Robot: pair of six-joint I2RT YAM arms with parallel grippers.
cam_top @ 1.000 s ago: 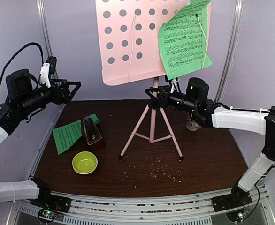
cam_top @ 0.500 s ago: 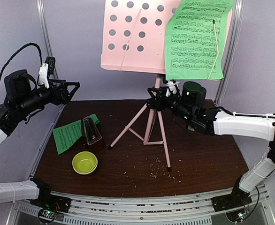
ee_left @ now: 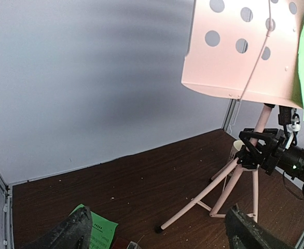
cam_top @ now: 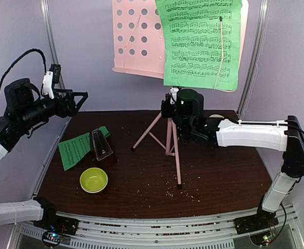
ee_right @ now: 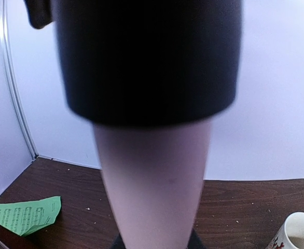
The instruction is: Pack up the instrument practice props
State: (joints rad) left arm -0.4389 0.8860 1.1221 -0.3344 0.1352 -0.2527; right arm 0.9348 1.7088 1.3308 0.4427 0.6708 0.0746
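The pink music stand point(cam_top: 136, 44) stands at the middle back on its tripod legs point(cam_top: 168, 140), with a green sheet-music page point(cam_top: 201, 41) on its perforated desk. My right gripper point(cam_top: 168, 107) is shut on the stand's pole just under the desk. That pole point(ee_right: 157, 176) fills the right wrist view. A second green page point(cam_top: 77, 149) lies at the left, under the dark red metronome point(cam_top: 101, 148) in its clear cover. My left gripper point(cam_top: 82, 97) hangs open high at the left, with nothing in it. Its wrist view looks across at the stand point(ee_left: 235, 57).
A yellow-green bowl point(cam_top: 94, 180) sits near the front left. A white mug point(ee_right: 297, 233) stands at the back right, behind my right arm. Crumbs dot the brown tabletop point(cam_top: 219, 176). Metal frame posts point(cam_top: 256, 52) rise at both back corners.
The right gripper has closed on the pole and swung the stand round. The desk and green page shifted left, and the tripod feet changed places. The left arm has not moved.
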